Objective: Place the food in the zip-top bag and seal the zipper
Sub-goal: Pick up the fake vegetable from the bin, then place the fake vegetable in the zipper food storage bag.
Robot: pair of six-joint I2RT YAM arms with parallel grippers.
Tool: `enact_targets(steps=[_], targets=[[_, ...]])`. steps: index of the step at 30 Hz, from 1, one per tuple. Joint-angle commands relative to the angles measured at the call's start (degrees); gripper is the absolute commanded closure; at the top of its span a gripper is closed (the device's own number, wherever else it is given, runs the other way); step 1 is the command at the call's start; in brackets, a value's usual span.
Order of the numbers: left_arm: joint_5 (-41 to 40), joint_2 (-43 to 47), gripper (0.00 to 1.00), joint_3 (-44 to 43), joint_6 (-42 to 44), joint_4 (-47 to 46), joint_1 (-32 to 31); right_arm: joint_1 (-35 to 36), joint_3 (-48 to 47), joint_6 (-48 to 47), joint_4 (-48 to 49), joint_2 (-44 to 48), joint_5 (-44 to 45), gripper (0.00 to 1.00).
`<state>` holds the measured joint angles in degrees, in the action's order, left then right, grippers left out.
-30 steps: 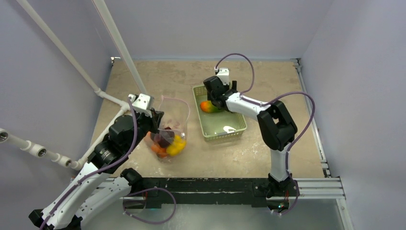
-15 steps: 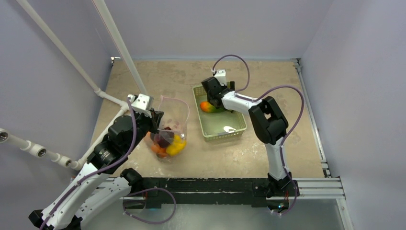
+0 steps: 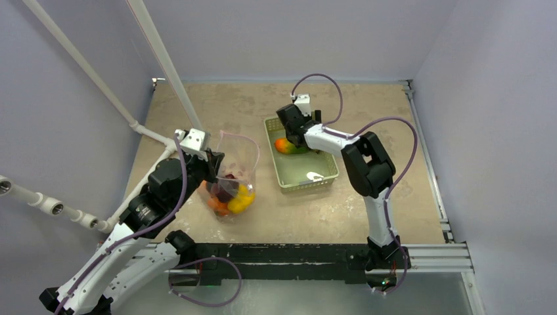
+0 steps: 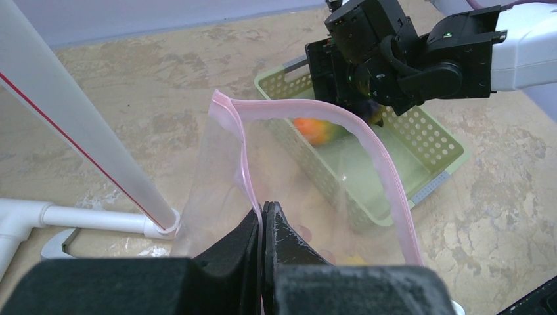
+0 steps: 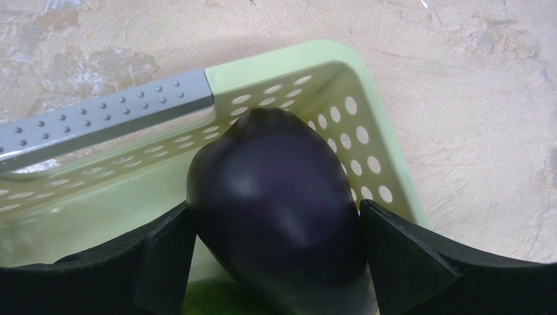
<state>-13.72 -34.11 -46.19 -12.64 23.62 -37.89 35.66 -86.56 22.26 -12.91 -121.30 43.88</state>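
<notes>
The zip-top bag (image 3: 238,152) stands open left of the basket, with food (image 3: 230,194) in red, orange and yellow at its bottom. My left gripper (image 4: 263,207) is shut on the near lip of the bag, pinching the pink zipper (image 4: 309,109) and holding the mouth up. In the pale green basket (image 3: 323,178), my right gripper (image 5: 274,207) reaches into the far corner. Its fingers (image 5: 172,244) press both sides of a dark purple eggplant (image 5: 276,184) that lies against the perforated wall. An orange and green fruit (image 3: 284,146) sits beside it.
A white pipe (image 3: 164,65) slants across the back left, with its foot near the bag. The basket's grey handle strip (image 5: 105,121) runs along its rim. A white patch of glare lies on the basket floor. Grey walls close the table in.
My right arm has shifted a little towards the basket's far left corner, and its jaws have narrowed onto the eggplant. The left gripper and bag have not moved.
</notes>
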Motion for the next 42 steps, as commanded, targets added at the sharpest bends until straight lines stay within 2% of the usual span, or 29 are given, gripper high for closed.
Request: enact_targets(steps=[1,6,11,28,36,42], targets=[[-0.08,0.18,1.00,-2.10,0.52,-1.78,0.38,-0.27,-1.11,0.34,0.21,5.69,0.40,0.52],[-0.17,0.03,1.00,-2.14,0.49,-1.82,0.38,-0.26,0.34,0.85,0.42,11.21,-0.39,0.53],[-0.20,-0.07,1.00,-2.11,0.49,-1.85,0.43,-0.10,2.08,0.41,1.41,17.43,-4.82,0.54],[-0.26,-0.29,1.00,-2.05,0.40,-1.82,0.52,1.34,9.52,-3.43,16.85,42.92,-38.91,0.55],[-0.26,-0.08,1.00,-2.03,0.40,-1.82,0.54,2.48,12.88,0.50,24.98,50.89,-54.85,0.55],[-0.26,0.14,1.00,-2.01,0.41,-1.86,0.49,4.27,16.93,4.43,32.54,53.78,-61.48,0.56]])
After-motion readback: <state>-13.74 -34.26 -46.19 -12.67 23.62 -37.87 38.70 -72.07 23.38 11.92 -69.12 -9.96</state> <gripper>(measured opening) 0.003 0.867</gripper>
